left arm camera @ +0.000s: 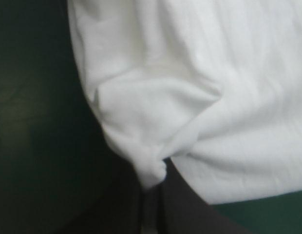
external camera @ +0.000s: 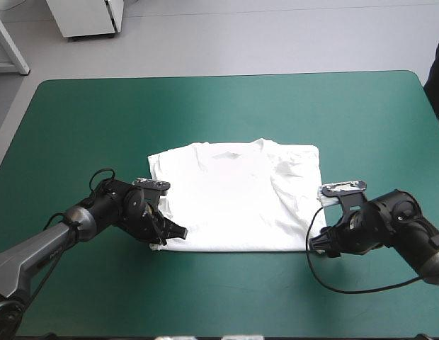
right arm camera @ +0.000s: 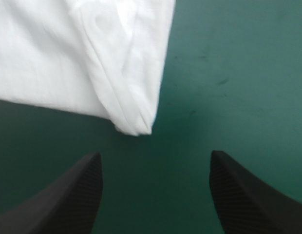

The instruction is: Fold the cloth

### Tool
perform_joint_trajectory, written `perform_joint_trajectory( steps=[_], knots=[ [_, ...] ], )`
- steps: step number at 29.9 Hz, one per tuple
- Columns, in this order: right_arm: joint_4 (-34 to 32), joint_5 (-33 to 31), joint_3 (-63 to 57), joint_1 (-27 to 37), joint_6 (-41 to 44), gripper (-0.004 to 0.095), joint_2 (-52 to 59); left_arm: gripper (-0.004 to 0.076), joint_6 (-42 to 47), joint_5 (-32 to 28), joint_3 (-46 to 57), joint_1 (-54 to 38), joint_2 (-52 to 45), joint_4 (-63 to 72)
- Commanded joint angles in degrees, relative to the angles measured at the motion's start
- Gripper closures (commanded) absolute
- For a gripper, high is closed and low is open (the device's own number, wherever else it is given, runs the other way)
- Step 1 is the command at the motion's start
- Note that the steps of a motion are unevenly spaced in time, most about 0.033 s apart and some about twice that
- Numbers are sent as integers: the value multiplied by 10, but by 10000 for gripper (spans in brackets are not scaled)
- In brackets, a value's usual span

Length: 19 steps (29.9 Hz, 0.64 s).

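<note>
A: What could go wrong from here?

B: The hold is lopsided. The left gripper [left arm camera: 152, 187] is clamped on the near left corner [left arm camera: 152, 168] of the T-shirt [external camera: 237, 198], with a small bunched nub of cloth between its black fingers. The right gripper [right arm camera: 156, 158] stands spread and holds nothing; the near right corner [right arm camera: 136, 124] lies just ahead of it. If the left lifts alone, I judge it drags the shirt askew.

A: And the right side's own risk?

B: That corner is a rolled stack of layers. The fingers might catch only the top one, or push it away across the smooth teal-green cover [external camera: 99, 113].

A: The cloth itself?

B: Thin, soft, limp white fabric, creased along its right side. It lies flat as a rough rectangle mid-table, neckline toward the far edge.
</note>
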State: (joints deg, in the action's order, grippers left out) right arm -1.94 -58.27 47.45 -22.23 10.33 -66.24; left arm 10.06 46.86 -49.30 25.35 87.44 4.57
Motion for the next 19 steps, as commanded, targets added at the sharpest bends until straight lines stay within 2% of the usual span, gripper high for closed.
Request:
perform_joint_trajectory(
  steps=[1,15,17,19],
  knots=[
    [24,66,11,4,-10,293,-22,734,4,-67,10,1,20,-26],
    [25,121,10,4,-14,298,-177,734,3,-56,10,1,20,-28],
    [26,121,10,4,-14,316,-192,734,3,-56,10,1,20,-28],
    [37,121,6,4,-18,374,-204,734,3,-56,10,1,20,-27]
  ],
)
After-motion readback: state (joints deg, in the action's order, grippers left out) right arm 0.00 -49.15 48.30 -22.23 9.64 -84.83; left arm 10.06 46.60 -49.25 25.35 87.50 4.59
